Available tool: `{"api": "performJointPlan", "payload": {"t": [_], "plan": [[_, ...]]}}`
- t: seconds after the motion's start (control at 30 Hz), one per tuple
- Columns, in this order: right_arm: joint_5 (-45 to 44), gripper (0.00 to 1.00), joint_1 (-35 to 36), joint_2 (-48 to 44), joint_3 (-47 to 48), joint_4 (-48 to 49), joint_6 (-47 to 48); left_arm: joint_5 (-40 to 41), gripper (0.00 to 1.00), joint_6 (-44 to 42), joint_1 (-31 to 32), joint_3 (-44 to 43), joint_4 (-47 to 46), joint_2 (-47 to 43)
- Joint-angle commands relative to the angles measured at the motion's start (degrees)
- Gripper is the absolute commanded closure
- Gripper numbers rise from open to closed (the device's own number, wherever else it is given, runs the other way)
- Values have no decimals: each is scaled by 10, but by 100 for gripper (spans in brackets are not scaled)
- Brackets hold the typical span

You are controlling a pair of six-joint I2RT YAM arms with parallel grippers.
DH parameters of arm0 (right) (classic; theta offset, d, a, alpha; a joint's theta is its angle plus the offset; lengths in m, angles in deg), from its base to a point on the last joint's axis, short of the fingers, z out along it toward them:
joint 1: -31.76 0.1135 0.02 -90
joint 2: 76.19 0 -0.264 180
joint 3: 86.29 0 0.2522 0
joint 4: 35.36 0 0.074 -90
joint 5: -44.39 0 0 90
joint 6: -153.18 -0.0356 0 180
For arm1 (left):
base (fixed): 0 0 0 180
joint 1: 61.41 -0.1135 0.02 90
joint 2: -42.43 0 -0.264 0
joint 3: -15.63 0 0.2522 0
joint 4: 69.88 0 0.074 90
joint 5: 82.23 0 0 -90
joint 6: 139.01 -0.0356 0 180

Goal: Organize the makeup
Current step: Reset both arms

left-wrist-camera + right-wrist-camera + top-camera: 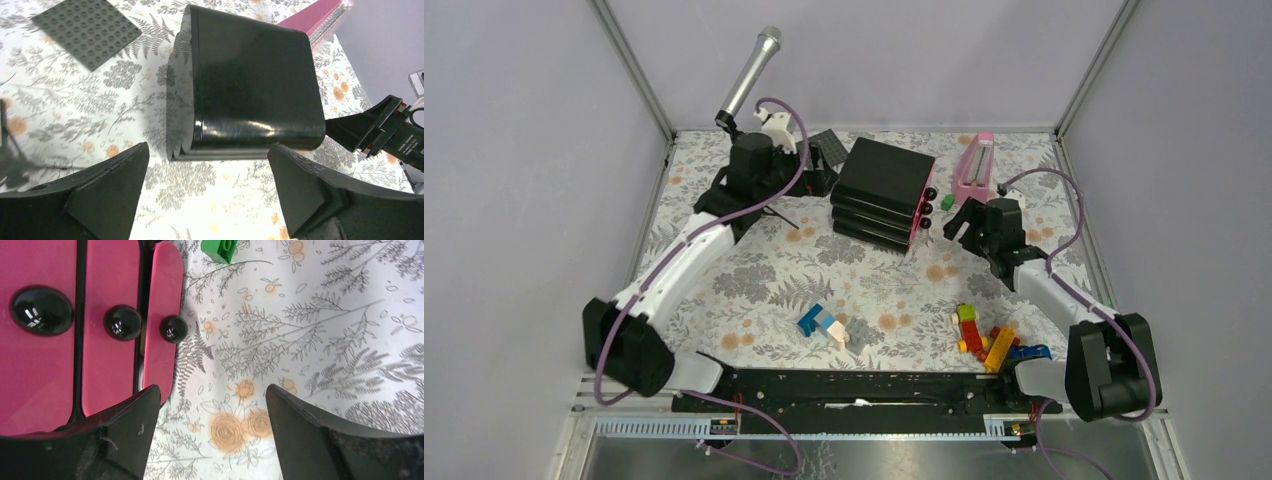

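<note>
One floral desk (754, 280) carries the black chest (252, 85), its three pink drawers (107, 315) looking shut, and no makeup shows anywhere. Left hand (207, 165) hangs released left of the chest, right hand (212, 400) spread empty just before the knobs (173, 328). Drawer-opening step, I'd say: next needs a neat pinch on one small knob.

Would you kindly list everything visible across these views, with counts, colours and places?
Drawer box: one, black with pink fronts, three black knobs, back centre.
Metronome: one, pink, right of the box.
Microphone: one, silver, back left.
Baseplate: one, grey, back left of the box.
Green brick: one, beside the drawer fronts.
Brick pile: several, mixed colours, near right.
Blue-and-white bricks: small cluster, near centre.
Left gripper: black, open, left of the box.
Right gripper: black, open, at the drawer fronts.
</note>
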Motion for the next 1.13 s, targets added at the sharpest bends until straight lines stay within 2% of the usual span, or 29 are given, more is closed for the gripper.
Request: {"api": "performJointPlan", "payload": {"t": [0.0,0.13,0.4,0.57,0.67,0.83,1.1], "plan": [[-1,11,1,-58,50,-162,38,52,1,17,0,69,25,-91],[28,1,1,-88,49,-208,45,74,1,22,0,156,46,-165],[11,0,1,-114,39,-271,39,101,1,8,0,255,93,-249],[-84,0,1,-114,30,-309,22,131,1,-11,0,280,107,-277],[-136,0,0,-125,31,-337,8,102,1,-12,0,280,110,-290],[-205,1,0,-174,1,-344,2,101,1,-16,0,281,110,-297],[-197,0,0,-240,-29,-324,6,101,1,-20,0,275,119,-282]]}}
